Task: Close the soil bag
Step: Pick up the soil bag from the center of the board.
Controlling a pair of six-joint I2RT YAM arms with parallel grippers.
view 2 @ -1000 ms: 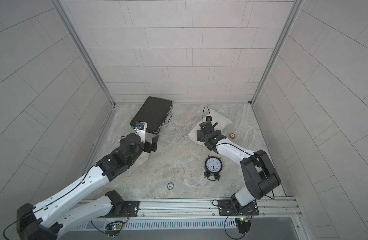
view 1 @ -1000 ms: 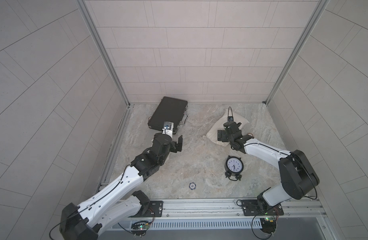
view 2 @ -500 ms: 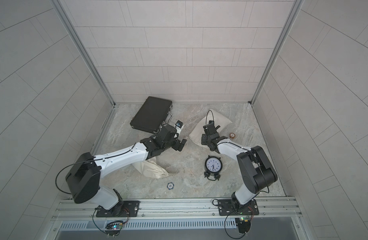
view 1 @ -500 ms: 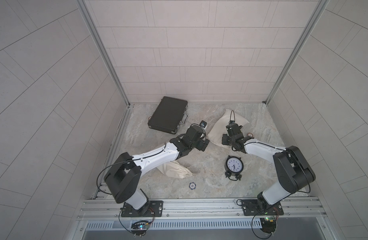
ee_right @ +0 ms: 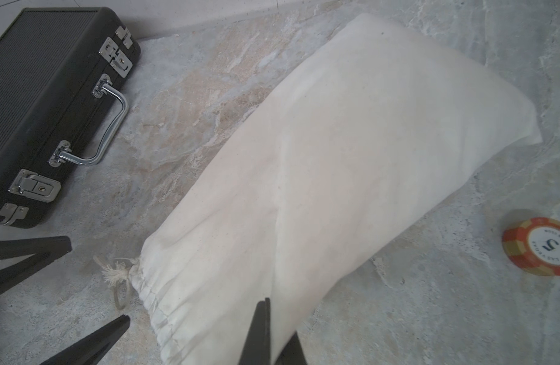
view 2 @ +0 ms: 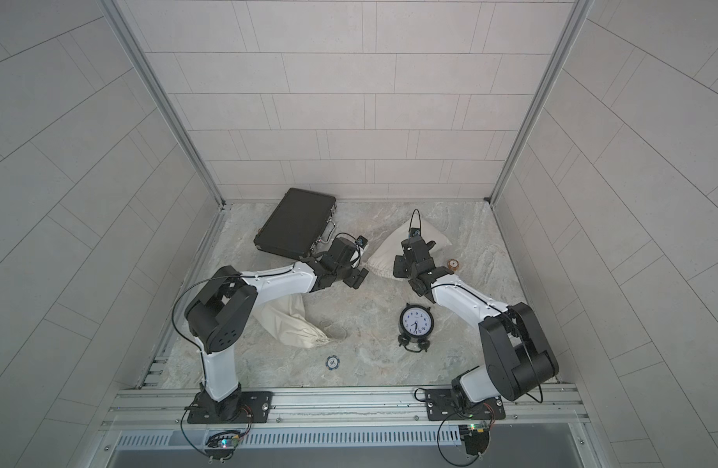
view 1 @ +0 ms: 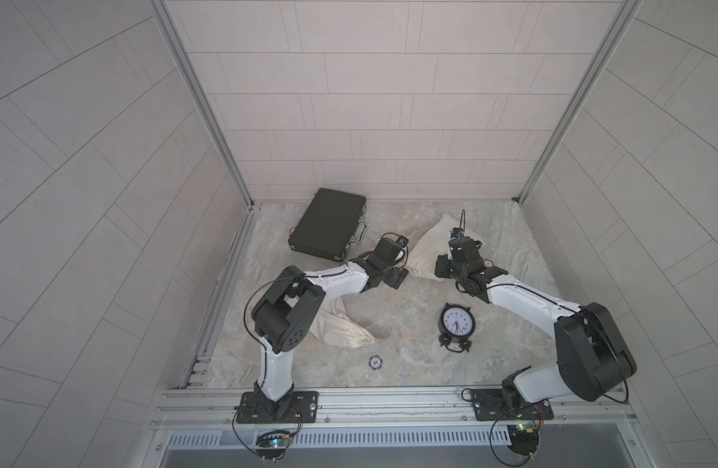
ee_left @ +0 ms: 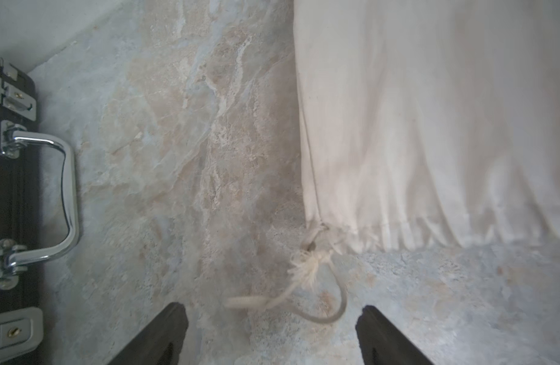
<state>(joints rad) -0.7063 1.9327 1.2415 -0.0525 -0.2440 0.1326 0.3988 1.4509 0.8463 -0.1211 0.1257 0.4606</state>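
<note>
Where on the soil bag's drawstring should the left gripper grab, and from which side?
Pinch the drawstring at its frayed knot, coming from the bare floor opposite the soil bag's gathered mouth: the cord lies loose there, ahead of the left gripper's open fingers.

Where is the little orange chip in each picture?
Both top views: the chip lies on the floor just right of the bag, apart from it.
Left wrist: not in it.
Right wrist: the chip lies on the floor beside the bag, on the side away from the case.
Shared landmark: the bag, which shows in every view.
</note>
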